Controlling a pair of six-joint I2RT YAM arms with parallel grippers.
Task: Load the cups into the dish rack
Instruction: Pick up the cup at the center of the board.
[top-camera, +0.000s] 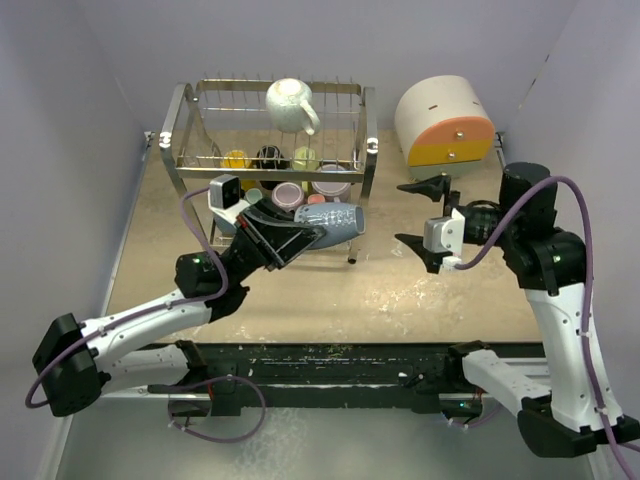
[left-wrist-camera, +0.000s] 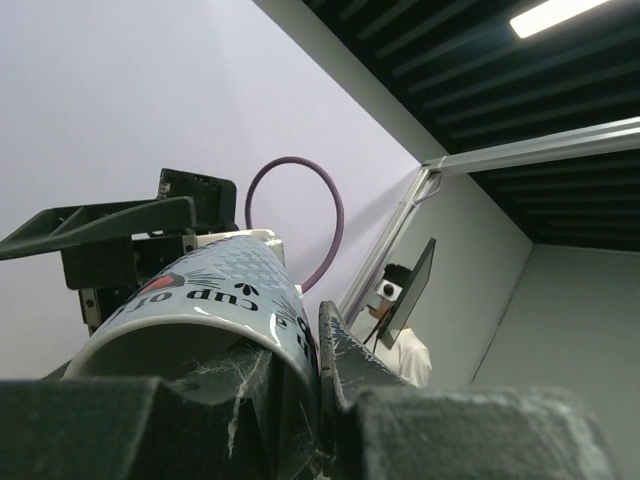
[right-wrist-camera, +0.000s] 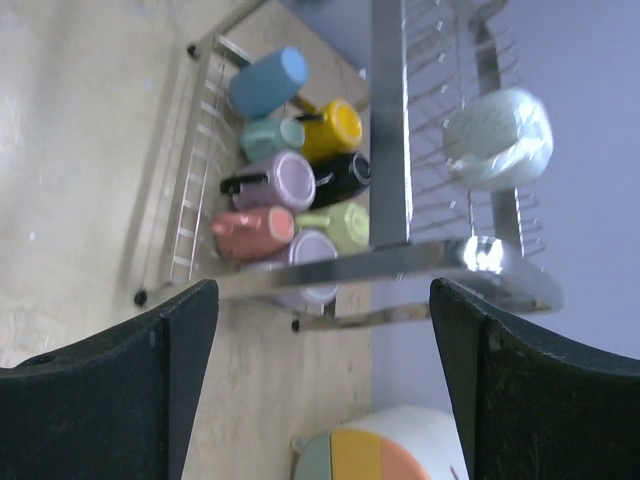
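Observation:
My left gripper (top-camera: 298, 238) is shut on the rim of a blue patterned cup (top-camera: 335, 222), which it holds in the air in front of the dish rack (top-camera: 178, 125). In the left wrist view one finger (left-wrist-camera: 352, 345) presses the blue cup's (left-wrist-camera: 215, 285) outer wall and the other sits inside it. The rack's lower tier holds several cups, among them yellow (top-camera: 237, 158), black (top-camera: 270, 155) and pale green (top-camera: 304, 157). A white cup (top-camera: 290, 103) rests on the top tier. My right gripper (top-camera: 416, 212) stands open and holds nothing, to the right of the rack (right-wrist-camera: 388, 120).
A cream-and-orange drawer box (top-camera: 445, 125) stands at the back right, just behind my right gripper (right-wrist-camera: 322, 300). Purple walls close in the table on the left, back and right. The black arm mounting rail (top-camera: 330, 365) runs along the near edge.

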